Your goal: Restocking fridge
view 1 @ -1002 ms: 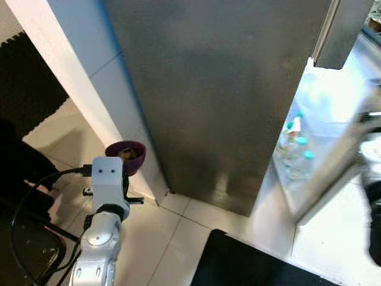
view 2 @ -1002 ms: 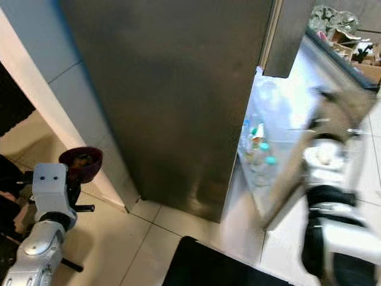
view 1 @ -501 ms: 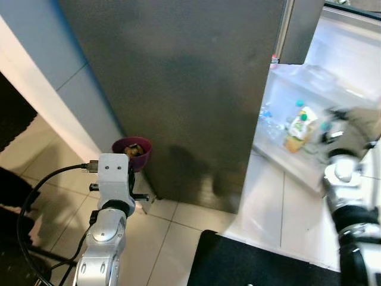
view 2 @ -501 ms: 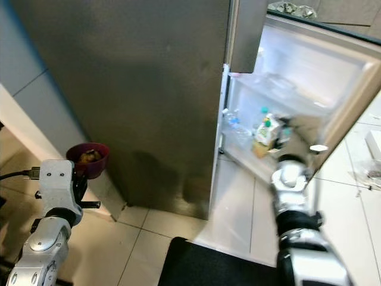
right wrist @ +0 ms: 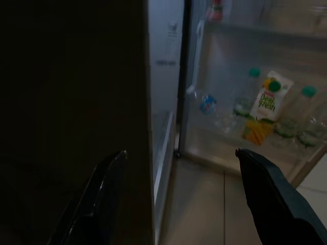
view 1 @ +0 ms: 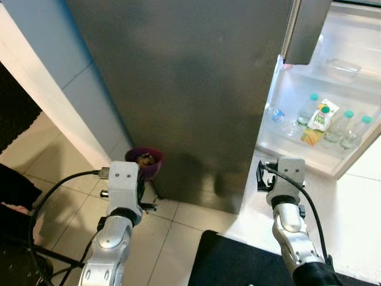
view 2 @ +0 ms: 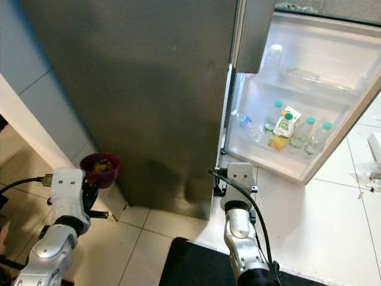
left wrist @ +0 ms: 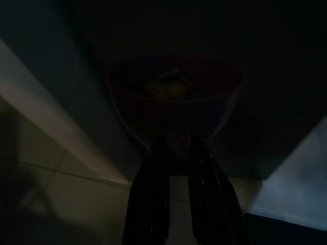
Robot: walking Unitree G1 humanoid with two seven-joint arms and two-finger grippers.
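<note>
Lower left: my left gripper (left wrist: 176, 153) is pinched on the part sticking out below the rim of a maroon bowl (view 1: 144, 163) with food in it. Centre: steel side of the fridge. Lower right: my right gripper (right wrist: 179, 199) spread wide, empty. Upper right: open door shelf, juice carton (view 1: 319, 119) between water bottles (view 1: 351, 132).

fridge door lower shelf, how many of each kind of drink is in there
teal-capped bottles: 3
blue-labelled bottle: 1
juice carton: 1
total: 5
</note>
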